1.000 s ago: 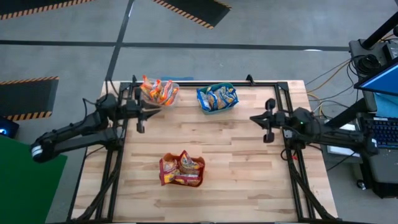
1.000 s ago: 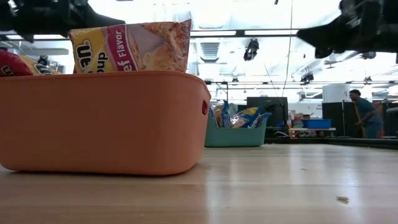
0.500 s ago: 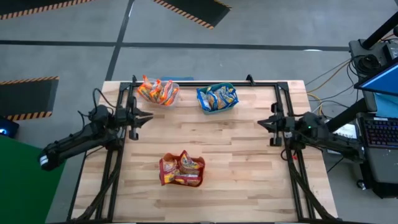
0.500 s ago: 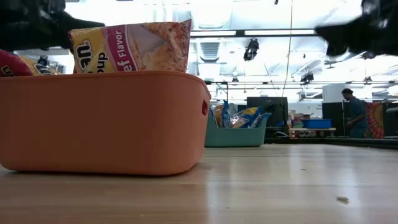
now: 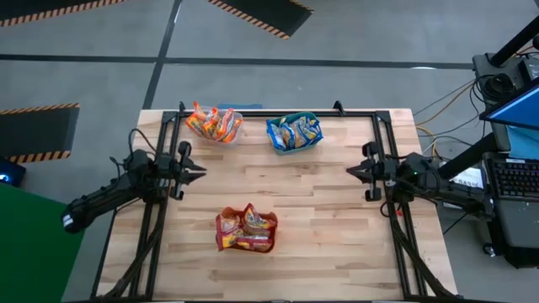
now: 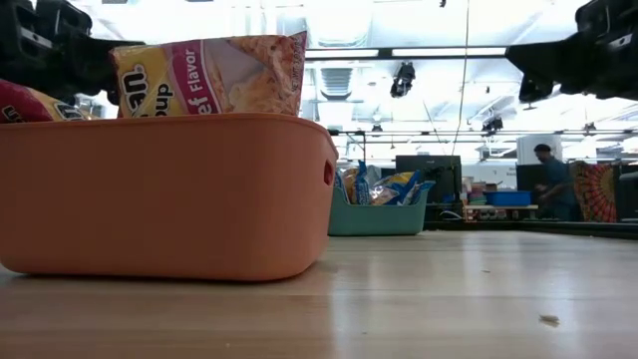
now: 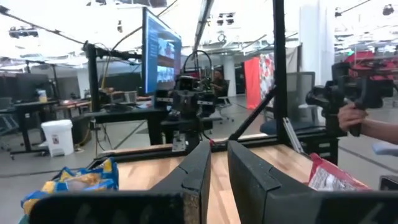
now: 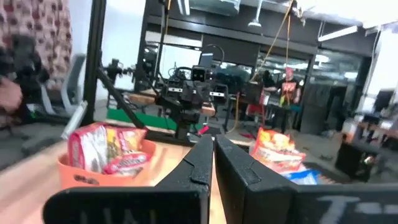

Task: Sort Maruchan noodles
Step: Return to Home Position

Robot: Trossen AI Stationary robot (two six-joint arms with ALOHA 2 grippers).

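Your Maruchan noodles all sit in tubs: dark red in the orange tub at 6 o'clock, orange in the clear tub at 11, blue in the teal tub at 12. From the orange tub the nearer left gripper hangs at 10, parted a slit, empty; the right gripper at 2, closed on nothing.

Seen from above, the table was brightly and evenly lit from overhead. The left arm and right arm threw only faint, soft shadows. At table height, the ceiling lights burned out to white glare, and both arms stood against it as near-black silhouettes. The tub was flatly lit with a thin shadow at its foot. The pack above it remained legible.
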